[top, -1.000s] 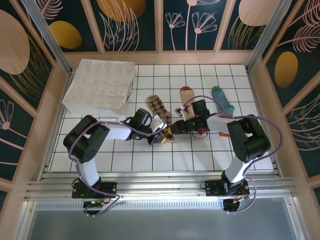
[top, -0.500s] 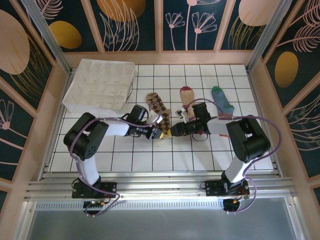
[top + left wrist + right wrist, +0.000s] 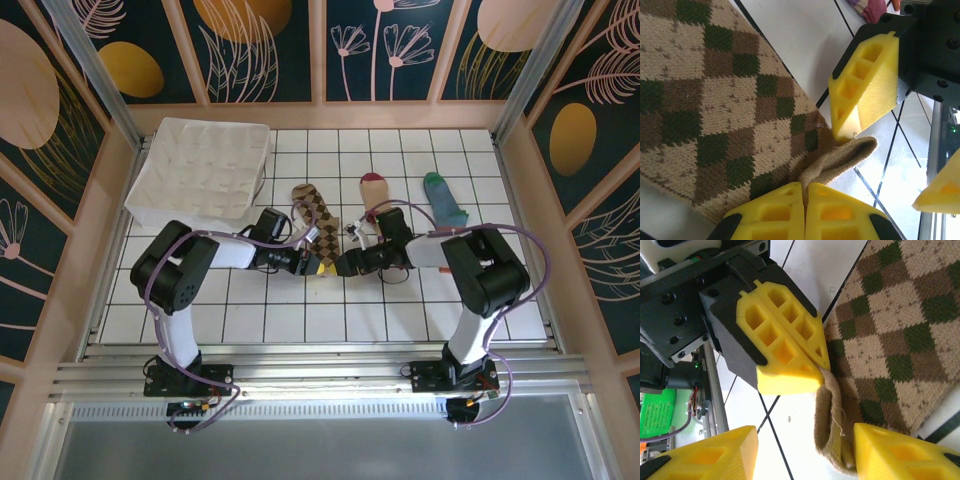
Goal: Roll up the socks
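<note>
The tan-and-brown argyle sock (image 3: pixel 313 215) lies flat at mid-table and is large in the left wrist view (image 3: pixel 715 100). My left gripper (image 3: pixel 805 187) is shut on the sock's plain tan cuff (image 3: pixel 845 155), pinching one layer, and it shows from the right wrist too (image 3: pixel 790 347). Facing it, my right gripper (image 3: pixel 805 455) is open, with the looped cuff (image 3: pixel 832 425) between its fingers. One of those fingers (image 3: pixel 865 95) touches the cuff. The beige sock with a red toe (image 3: pixel 372 190) and the blue-grey sock with a green toe (image 3: pixel 445 200) lie farther back.
A white quilted basket (image 3: pixel 200 170) stands at the back left. The table is a white tiled grid (image 3: pixel 300 320) walled by wooden panels. Both arms meet low over the middle, their cables looping above them.
Both grippers have stayed about where they were, at the argyle sock's cuff. The right jaws have opened a little. The left grip is unchanged.
</note>
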### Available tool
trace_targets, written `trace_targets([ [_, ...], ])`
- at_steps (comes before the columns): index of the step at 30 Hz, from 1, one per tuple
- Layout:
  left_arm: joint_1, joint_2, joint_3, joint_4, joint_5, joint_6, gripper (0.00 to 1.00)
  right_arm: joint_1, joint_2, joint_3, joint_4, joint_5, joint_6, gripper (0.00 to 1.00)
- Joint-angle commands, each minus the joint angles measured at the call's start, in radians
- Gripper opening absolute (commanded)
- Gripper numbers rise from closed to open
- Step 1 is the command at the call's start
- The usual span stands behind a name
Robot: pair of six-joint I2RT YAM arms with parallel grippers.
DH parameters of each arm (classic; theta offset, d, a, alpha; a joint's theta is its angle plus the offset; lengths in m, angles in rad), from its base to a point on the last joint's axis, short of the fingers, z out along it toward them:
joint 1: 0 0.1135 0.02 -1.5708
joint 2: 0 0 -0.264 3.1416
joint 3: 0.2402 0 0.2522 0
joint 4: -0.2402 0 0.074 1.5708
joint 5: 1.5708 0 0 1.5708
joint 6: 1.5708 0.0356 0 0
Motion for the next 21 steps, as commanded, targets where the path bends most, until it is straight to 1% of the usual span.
trace_targets([
  [1,0.012,0.022,0.006,0.023,0.018,-0.026,0.0,0.013,0.035,0.034,0.013,0.031,-0.029,0.51],
  [3,0.013,0.021,0.004,0.023,0.004,-0.031,0.0,0.013,0.044,0.031,0.029,0.057,-0.021,0.47],
  [6,0.016,0.018,-0.005,0.028,-0.015,-0.032,0.0,0.014,0.052,0.033,0.034,0.086,-0.015,0.37],
  [10,0.016,-0.017,-0.034,0.066,-0.063,-0.024,0.0,0.015,0.057,0.048,-0.016,0.168,-0.024,0.17],
  [11,0.016,-0.034,-0.046,0.08,-0.08,-0.013,0.03,0.015,0.062,0.06,-0.043,0.197,-0.027,0.13],
  [13,0.016,-0.071,-0.063,0.096,-0.115,0.022,0.06,0.015,0.076,0.095,-0.113,0.254,-0.031,0.09],
  [16,0.016,-0.132,-0.072,0.093,-0.173,0.101,0.15,0.018,0.119,0.162,-0.248,0.332,-0.039,0.05],
  [21,0.015,-0.248,-0.098,0.096,-0.247,0.268,0.19,0.023,0.198,0.276,-0.435,0.425,-0.043,0.02],
])
